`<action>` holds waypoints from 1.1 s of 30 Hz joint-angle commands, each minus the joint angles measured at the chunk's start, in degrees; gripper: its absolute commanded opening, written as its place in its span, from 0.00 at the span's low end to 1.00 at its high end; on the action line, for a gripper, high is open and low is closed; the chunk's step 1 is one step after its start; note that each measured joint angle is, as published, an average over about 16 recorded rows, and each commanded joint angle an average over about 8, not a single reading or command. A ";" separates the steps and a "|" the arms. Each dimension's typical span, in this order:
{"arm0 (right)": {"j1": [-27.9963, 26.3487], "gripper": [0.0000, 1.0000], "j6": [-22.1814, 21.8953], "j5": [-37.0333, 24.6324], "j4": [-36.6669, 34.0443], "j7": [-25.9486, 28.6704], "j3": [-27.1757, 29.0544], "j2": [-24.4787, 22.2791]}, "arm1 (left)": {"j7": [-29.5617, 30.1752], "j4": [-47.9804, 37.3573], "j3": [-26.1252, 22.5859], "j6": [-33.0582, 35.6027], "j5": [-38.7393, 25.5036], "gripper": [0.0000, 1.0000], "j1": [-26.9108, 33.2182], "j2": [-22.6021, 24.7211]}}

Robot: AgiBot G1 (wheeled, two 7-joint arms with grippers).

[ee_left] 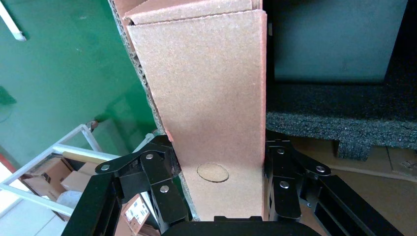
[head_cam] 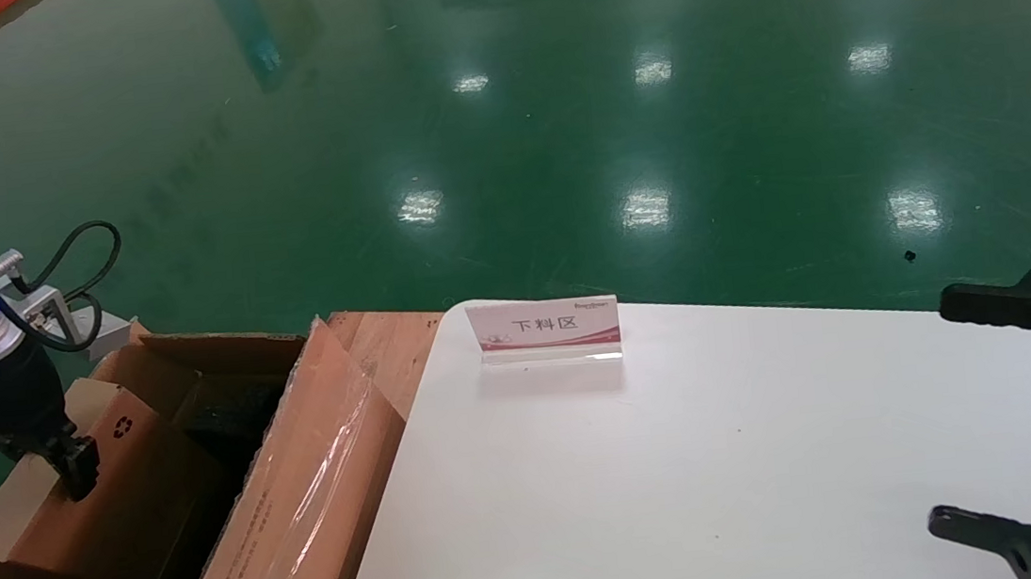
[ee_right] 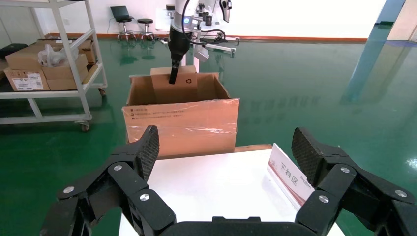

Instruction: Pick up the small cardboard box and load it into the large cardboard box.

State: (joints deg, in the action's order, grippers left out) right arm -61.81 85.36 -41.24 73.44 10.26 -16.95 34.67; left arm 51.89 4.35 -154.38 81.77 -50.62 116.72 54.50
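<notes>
**Op:** Cardboard status? Where's the small box rn?

**Spotter:** You've got it in the left gripper, standing on edge inside the big box, at the far-left side of the head view. Recycling mark faces up-right near its top corner. Lower part sits down w/in the carton walls, upper part pokes above the rim.

**Op:** Jaws on it?

**Spotter:** Yes. In the left wrist view your gripper pinches the small box edge-on, fingers pressed against both faces, panel running straight away from the cam. Round perforated spot sits btwn the fingers.

**Op:** What's under it?

**Spotter:** Black foam lining just beside the panel, same view. Can't tell if the box touches the bottom.

**Op:** Right arm?

**Spotter:** Your right gripper is parked over the white table, right edge of the head view, jaws spread wide, holding nothing. Its own cam shows the gripper wide apart too, w/ the big box and left gripper farther off.

**Op:** Anything else on the table?

**Spotter:** One sign in a clear stand near the far edge, red-and-white. Big box's taped flap leans toward the table's left side, touching or just beside it. Green floor beyond.
</notes>
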 commanded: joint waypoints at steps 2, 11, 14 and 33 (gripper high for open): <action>0.00 1.00 0.00 0.01 0.00 0.00 -0.01 0.00 | -0.23 -0.49 0.20 -0.31 0.27 0.00 -0.68 -0.08; -0.01 1.00 -0.02 0.03 0.00 -0.02 -0.04 -0.02 | -0.45 -1.73 0.70 -1.70 0.96 0.00 -3.35 -0.57; -0.01 1.00 -0.02 0.03 0.00 -0.02 -0.05 -0.02 | -0.48 -2.11 0.81 -2.08 1.12 0.00 -4.09 -0.68; 0.00 1.00 -0.05 0.08 -0.01 -0.05 -0.11 -0.03 | 0.90 -4.30 -0.01 -4.01 -0.11 1.00 -6.11 -0.20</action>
State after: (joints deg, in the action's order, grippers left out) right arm -61.81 85.30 -41.16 73.43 10.21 -17.06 34.63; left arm 52.79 0.12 -154.33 77.86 -50.65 110.63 54.29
